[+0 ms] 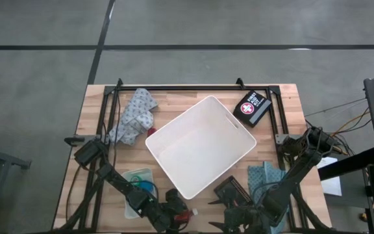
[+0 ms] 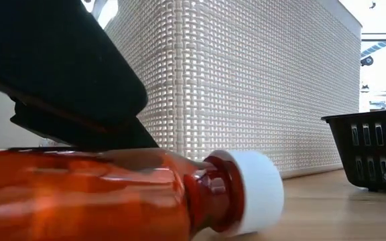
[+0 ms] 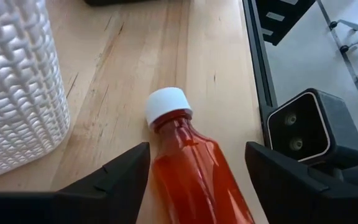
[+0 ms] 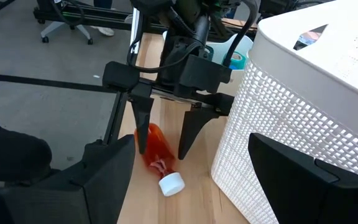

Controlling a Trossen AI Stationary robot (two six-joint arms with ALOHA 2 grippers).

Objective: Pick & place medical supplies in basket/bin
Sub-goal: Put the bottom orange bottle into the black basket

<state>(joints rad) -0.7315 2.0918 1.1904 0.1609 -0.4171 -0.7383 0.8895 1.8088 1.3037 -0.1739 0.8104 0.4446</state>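
Beside the bin (image 4: 303, 93), the left hand (image 4: 164, 134) stood open astride the bottle (image 3: 191, 168); lying round, it could roll away.

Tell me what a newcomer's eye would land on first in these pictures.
First, the big white bin sitting askew in the middle of the wooden table, with nothing visible inside it. Next, the orange bottle with a white cap lying on its side at the table's near edge beside the bin, the left gripper straddling it with fingers open on either side. The right gripper waits open close by.
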